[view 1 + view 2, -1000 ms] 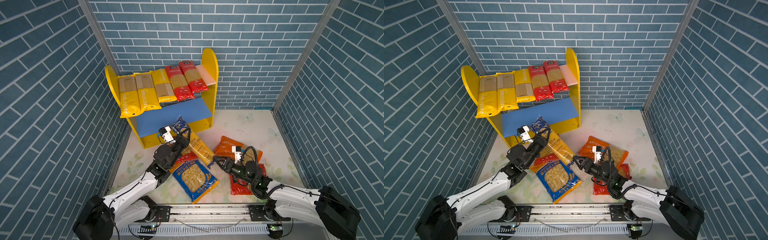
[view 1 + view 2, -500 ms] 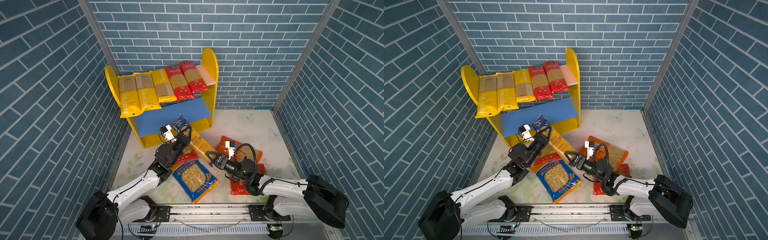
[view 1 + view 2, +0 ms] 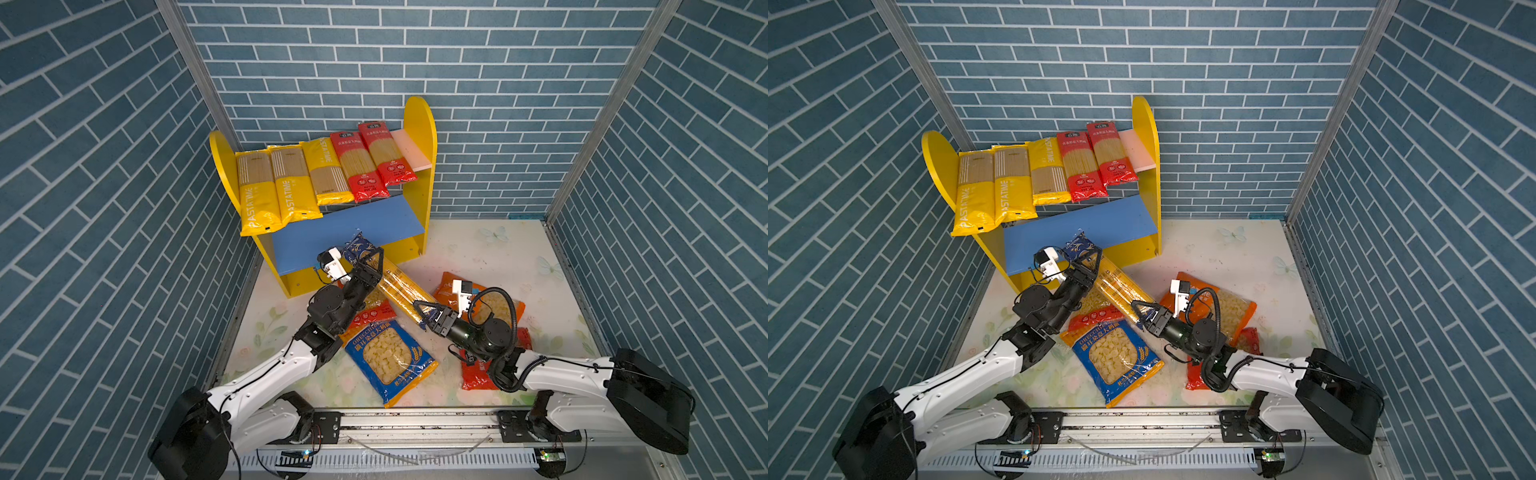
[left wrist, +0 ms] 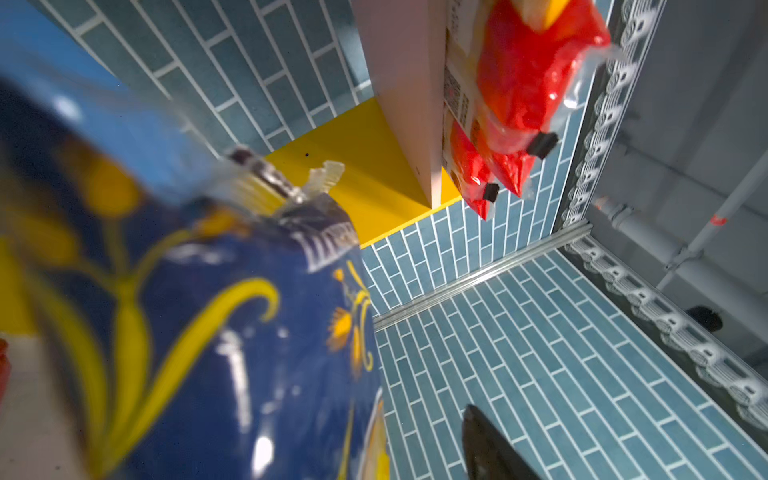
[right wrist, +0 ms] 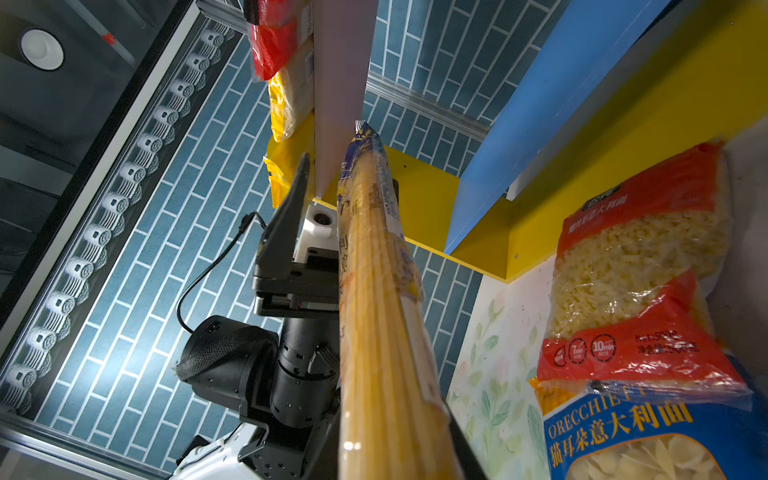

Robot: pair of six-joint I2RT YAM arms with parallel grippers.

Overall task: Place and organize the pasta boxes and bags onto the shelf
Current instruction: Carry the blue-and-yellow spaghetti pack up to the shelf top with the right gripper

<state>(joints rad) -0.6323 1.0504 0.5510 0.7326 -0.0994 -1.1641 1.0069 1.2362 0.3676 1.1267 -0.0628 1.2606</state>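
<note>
Right arm (image 3: 561,370) reaches low and leftward, wrist level, right gripper (image 3: 422,315) pinched on the near end of the blue-topped spaghetti pack (image 3: 400,286); left arm (image 3: 270,370) slopes up and forward, left gripper (image 3: 372,258) spread wide astride the pack's far end, at the front of the shelf (image 3: 420,137).

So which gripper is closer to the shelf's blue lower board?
Left. The left gripper sits just in front of the blue lower board, jaws open around the spaghetti pack's upper end; the right gripper grips its lower end, farther out over the floor.
</note>
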